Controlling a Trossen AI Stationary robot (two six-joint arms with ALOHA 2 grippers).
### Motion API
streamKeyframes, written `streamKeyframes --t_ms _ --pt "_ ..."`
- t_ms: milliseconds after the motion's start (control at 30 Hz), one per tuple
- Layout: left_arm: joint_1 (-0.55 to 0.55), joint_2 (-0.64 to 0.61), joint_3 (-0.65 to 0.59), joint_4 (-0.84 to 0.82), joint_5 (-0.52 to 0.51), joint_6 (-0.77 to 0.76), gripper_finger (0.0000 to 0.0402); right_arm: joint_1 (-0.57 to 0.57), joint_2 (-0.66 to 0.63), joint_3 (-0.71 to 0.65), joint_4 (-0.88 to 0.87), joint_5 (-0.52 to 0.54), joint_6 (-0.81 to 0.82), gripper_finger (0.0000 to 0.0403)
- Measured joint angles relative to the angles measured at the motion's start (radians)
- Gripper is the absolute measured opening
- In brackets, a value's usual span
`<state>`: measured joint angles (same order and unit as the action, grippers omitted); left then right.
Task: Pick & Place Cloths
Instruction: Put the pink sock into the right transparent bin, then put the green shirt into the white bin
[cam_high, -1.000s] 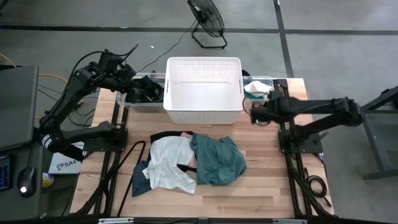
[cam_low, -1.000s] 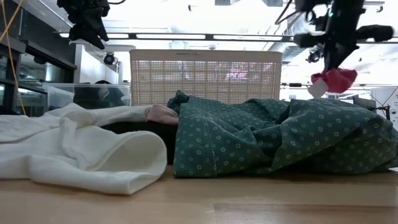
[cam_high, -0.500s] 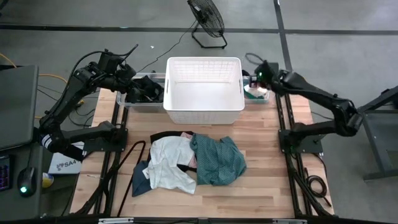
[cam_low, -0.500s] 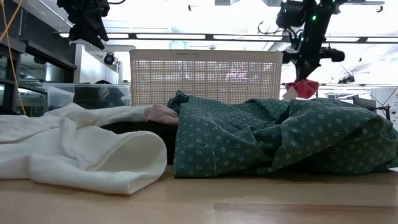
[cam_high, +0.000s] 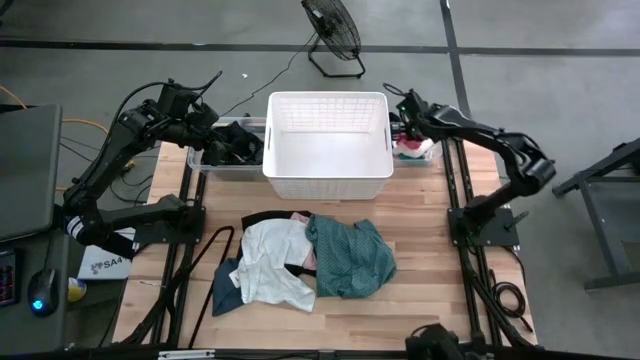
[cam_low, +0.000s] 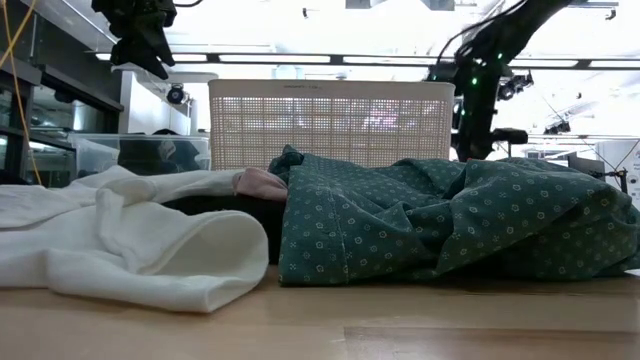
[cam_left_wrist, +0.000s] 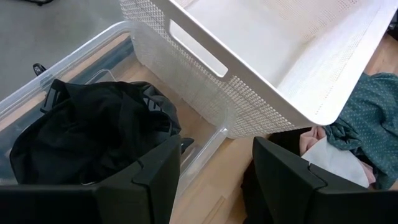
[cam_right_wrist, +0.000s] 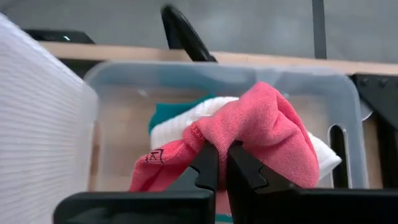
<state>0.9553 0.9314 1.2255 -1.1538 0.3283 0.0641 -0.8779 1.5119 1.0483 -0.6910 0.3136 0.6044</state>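
Note:
A pile of cloths lies on the table's middle: white cloth (cam_high: 268, 258), teal-green dotted cloth (cam_high: 350, 256), dark blue cloth (cam_high: 224, 287), with black and pink bits between them. My right gripper (cam_right_wrist: 222, 153) is shut on a pink cloth (cam_right_wrist: 255, 127) over the right clear bin (cam_right_wrist: 311, 84), which holds white and teal cloths (cam_right_wrist: 180, 121). My left gripper (cam_left_wrist: 217, 163) hovers open over the left clear bin (cam_left_wrist: 74, 56), which holds a black cloth (cam_left_wrist: 93, 134). My right gripper pinches a bunched fold of the pink cloth (cam_right_wrist: 214, 138) between its two fingers, coming from above and slanting down into the bin. The cloth is puffed up ahead of the fingertips. Whether its lower part rests on the white cloth below, I cannot tell.
The white lattice basket (cam_high: 328, 146) stands between the two clear bins at the table's far side. Black cables (cam_high: 205, 262) trail along the left of the pile. A floor fan (cam_high: 333, 30) stands beyond the table. Bare wood shows at the near right.
My right gripper has swung from beside the basket's right wall toward the far edge, then down over the right clear bin, turning as it went. The pink cloth went with it and has dropped out of the low view behind the teal cloth.

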Motion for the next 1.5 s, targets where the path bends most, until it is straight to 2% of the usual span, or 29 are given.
streamKeyframes --t_ms 367,567,867,1233,1367,1500 --pt "0.0 0.0 0.0 0.0 0.0 -0.001 0.0195 -0.054 0.14 0.0 0.024 -0.074 -0.006 0.0005" --pt "0.0 0.0 0.0 -0.001 0.0 -0.002 0.0195 -0.059 0.138 0.0 0.023 -0.095 -0.007 0.0018" --pt "0.0 0.0 0.0 -0.001 0.0 -0.004 0.0195 -0.059 0.065 0.0 -0.015 -0.115 -0.008 0.009" --pt "0.0 0.0 0.0 -0.001 0.0 -0.004 0.0195 -0.058 -0.096 0.0 -0.067 -0.181 -0.017 0.024" --pt "0.0 0.0 0.0 -0.003 0.001 -0.003 0.0195 -0.058 -0.17 0.0 -0.129 -0.229 0.0 0.0265" --pt "0.0 0.0 0.0 -0.016 0.001 -0.003 0.0195 -0.042 -0.252 0.0 -0.165 -0.296 0.019 0.0266"
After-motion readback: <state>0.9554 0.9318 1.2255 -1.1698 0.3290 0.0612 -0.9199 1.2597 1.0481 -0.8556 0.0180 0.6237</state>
